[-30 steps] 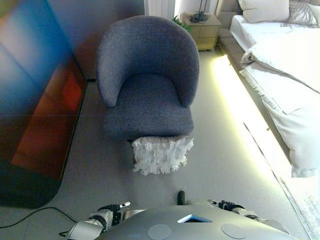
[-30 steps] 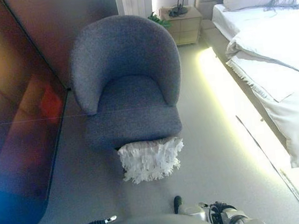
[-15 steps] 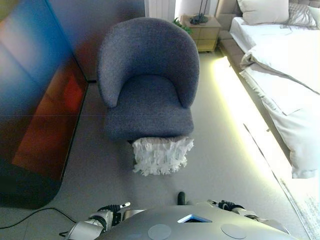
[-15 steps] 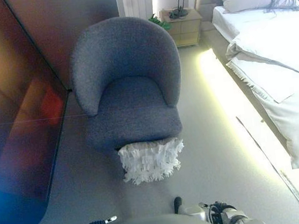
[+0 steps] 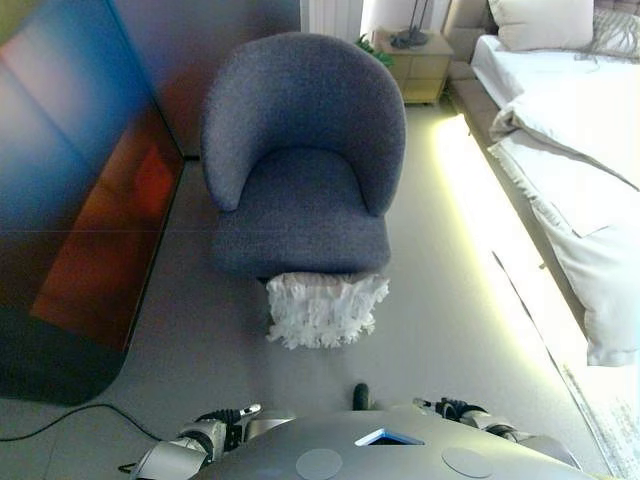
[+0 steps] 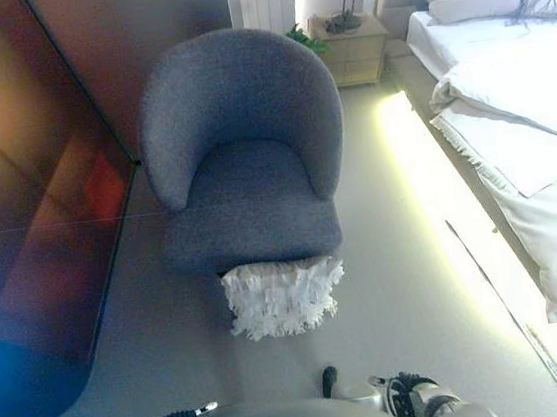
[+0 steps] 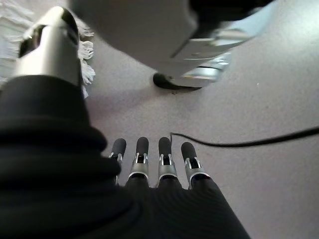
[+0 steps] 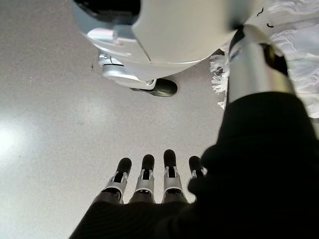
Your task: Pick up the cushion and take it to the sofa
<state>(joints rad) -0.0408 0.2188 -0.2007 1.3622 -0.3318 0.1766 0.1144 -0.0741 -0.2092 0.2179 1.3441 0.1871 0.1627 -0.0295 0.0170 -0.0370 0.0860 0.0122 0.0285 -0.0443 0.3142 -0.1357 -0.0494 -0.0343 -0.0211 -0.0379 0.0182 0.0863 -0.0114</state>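
1. We see the white fringed cushion [image 5: 325, 310] on the floor, leaning against the near edge of the grey chair [image 5: 300, 170].
2. Our left hand [image 7: 149, 164] and right hand [image 8: 149, 179] hang low at our sides, fingers straight and relaxed, holding nothing.
3. The cushion lies straight ahead, well apart from both hands; its long axis runs left to right, and neither hand looks clearly nearer.

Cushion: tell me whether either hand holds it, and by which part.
Neither. The cushion lies on the floor against the armchair. Left hand and right hand hang open, empty.
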